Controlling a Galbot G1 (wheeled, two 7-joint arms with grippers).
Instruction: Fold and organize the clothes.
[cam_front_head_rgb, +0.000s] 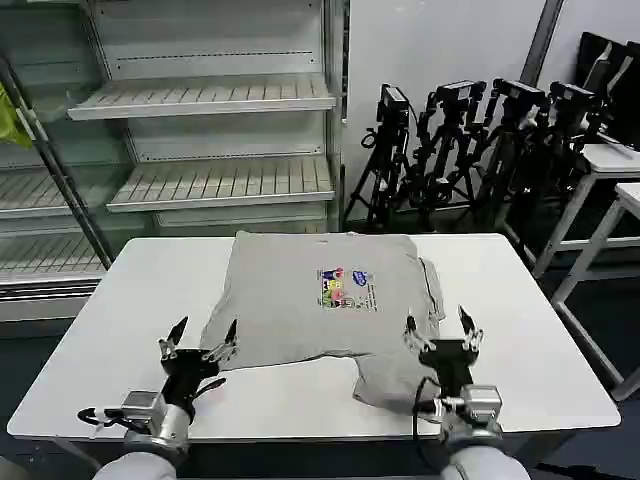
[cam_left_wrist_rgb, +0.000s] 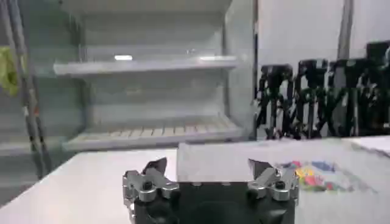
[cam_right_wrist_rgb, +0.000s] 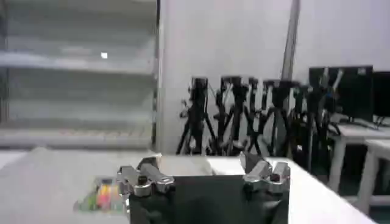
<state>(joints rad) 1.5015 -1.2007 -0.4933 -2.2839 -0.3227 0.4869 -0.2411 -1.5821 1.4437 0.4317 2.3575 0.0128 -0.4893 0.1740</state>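
White table (cam_front_head_rgb: 130, 300) front and centre, and behind it empty metal shelving (cam_front_head_rgb: 210, 140) on the left with a cluster of black tripods (cam_front_head_rgb: 470, 150) standing against the wall on the right. More white tables (cam_front_head_rgb: 615, 170) sit off at the right edge, and a scrap of yellow-green cloth (cam_front_head_rgb: 10, 115) hangs at the far left by the shelf frame.

Lying flat across the middle of the table is the light grey shirt (cam_front_head_rgb: 300, 310), chest print (cam_front_head_rgb: 346, 288) facing up, one sleeve sticking out toward the near edge on the right. Its near side looks uneven, the right part reaching lower than the left.

Down low, the left gripper (cam_front_head_rgb: 200, 345) hovers at the near-left edge of the shirt, fingers spread wide apart, nothing between them. From the left wrist view, that same left gripper (cam_left_wrist_rgb: 210, 173) shows both fingertips splayed with the shirt (cam_left_wrist_rgb: 256, 158) and its coloured print (cam_left_wrist_rgb: 311, 172) stretching out beyond.

Over on the other side, the right gripper (cam_front_head_rgb: 441, 335) sits above the shirt's near-right part, jaws likewise released and empty. The right wrist view confirms it: right gripper (cam_right_wrist_rgb: 204, 170) spread, grey fabric (cam_right_wrist_rgb: 55, 176) and the print (cam_right_wrist_rgb: 103, 196) off to one side, tripods (cam_right_wrist_rgb: 244, 115) beyond
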